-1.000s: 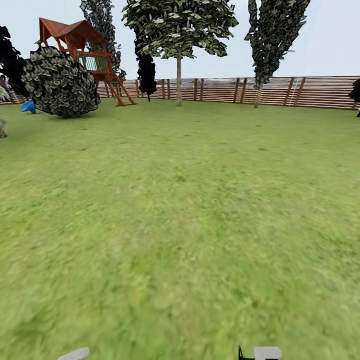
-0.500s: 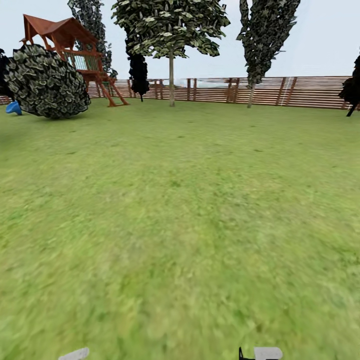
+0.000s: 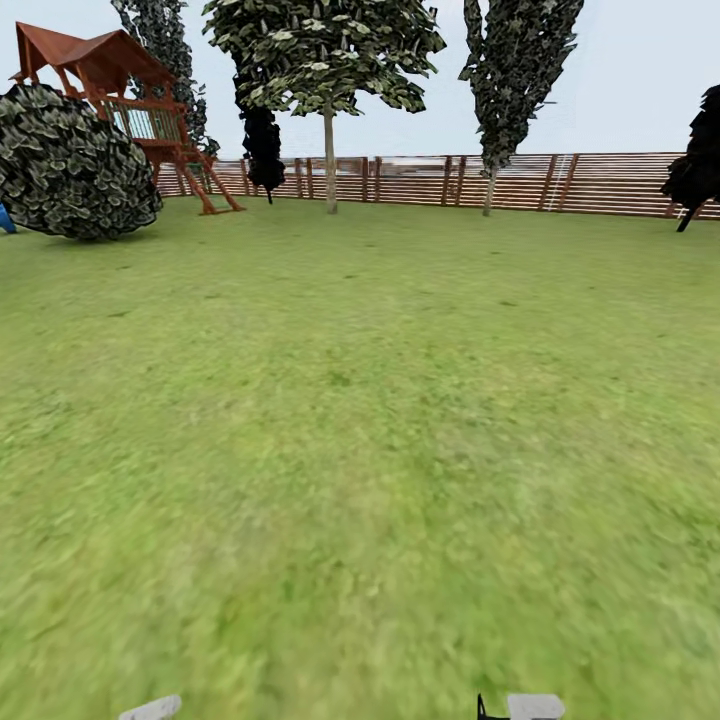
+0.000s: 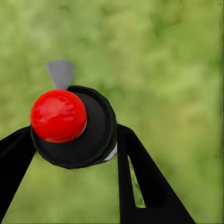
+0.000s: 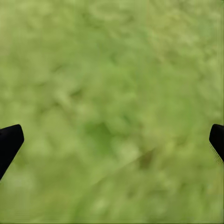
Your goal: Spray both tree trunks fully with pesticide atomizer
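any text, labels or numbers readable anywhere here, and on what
None can be read.
The atomizer in the left gripper shows a plain red knob and black cap, no label.
The fence and play tower carry no signs.
The grass bears no marks.

The atomizer [image 4: 74, 126], black with a red top knob, sits clamped between the left gripper's [image 4: 70, 140] fingers. Blurry green grass [image 3: 380, 430] lies below.

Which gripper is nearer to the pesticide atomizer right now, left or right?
Left. The left gripper is closed around the atomizer, its fingers on either side of the black body with the red top. The right gripper is open over bare grass.
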`<state>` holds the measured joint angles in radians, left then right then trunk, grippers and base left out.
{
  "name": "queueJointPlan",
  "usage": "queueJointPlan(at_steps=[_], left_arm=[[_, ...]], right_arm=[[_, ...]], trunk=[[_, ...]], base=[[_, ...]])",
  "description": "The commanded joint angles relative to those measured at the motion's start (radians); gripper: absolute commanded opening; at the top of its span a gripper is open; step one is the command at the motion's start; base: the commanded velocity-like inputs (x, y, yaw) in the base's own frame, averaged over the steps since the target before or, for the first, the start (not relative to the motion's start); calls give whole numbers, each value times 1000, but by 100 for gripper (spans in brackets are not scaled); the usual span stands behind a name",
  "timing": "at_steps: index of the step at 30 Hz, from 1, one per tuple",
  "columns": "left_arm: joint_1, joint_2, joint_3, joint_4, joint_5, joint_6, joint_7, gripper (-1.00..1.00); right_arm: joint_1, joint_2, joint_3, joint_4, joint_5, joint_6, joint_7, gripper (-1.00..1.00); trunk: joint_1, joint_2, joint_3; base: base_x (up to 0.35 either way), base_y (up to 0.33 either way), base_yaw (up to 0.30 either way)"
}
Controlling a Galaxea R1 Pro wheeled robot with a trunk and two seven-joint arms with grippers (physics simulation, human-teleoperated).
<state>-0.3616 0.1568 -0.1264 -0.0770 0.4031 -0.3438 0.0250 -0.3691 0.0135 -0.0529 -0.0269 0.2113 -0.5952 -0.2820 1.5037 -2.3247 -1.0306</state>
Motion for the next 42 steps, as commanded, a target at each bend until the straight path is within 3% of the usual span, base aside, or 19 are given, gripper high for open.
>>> queueJointPlan(at_steps=[1, 42], left_arm=[[0, 0, -9, 0, 6, -2, 3, -100], [0, 4, -6, 0, 6, -3, 3, -100]], right_arm=[[-1, 0, -5, 1, 11, -1, -6, 100], [-1, 0, -5, 1, 11, -1, -6, 100]], trunk=[[0, 0, -1], [0, 0, -1]], base=[[339, 0, 0], [339, 0, 0]])
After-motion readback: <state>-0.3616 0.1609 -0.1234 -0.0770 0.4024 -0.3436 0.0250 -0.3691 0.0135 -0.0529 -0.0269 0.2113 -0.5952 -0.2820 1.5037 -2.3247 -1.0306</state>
